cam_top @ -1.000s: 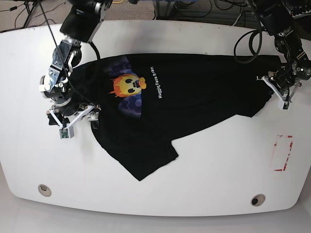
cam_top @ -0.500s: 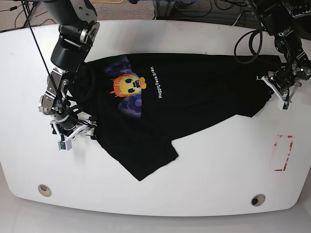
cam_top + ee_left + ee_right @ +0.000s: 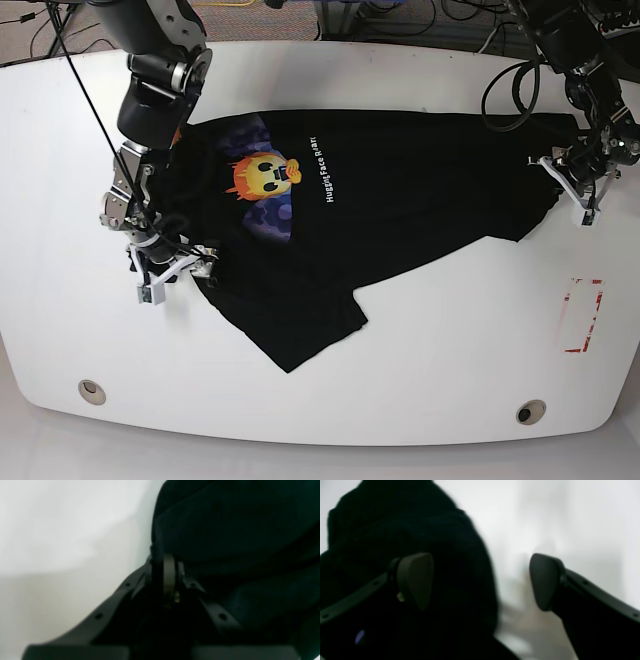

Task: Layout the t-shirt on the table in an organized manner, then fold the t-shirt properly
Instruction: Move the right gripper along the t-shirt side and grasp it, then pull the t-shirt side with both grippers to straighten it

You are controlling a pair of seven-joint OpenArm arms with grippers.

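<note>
T-shirt (image 3: 380, 200), black soft cloth with a yellow face print, lies crooked on the big white smooth table (image 3: 420, 360). Left gripper (image 3: 575, 190) is pinched tight on its hem, while right gripper (image 3: 172, 268) is wide open over a bunched edge, holding nothing. It should close on that edge only, then pull gently outward

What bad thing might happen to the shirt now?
The left gripper is shut on the t-shirt at one edge; pulling alone might bunch the cloth instead of flattening it. The right gripper is open, straddling the shirt's edge over the table; closing there, it may pinch only a thin bit, which could slip out.
</note>
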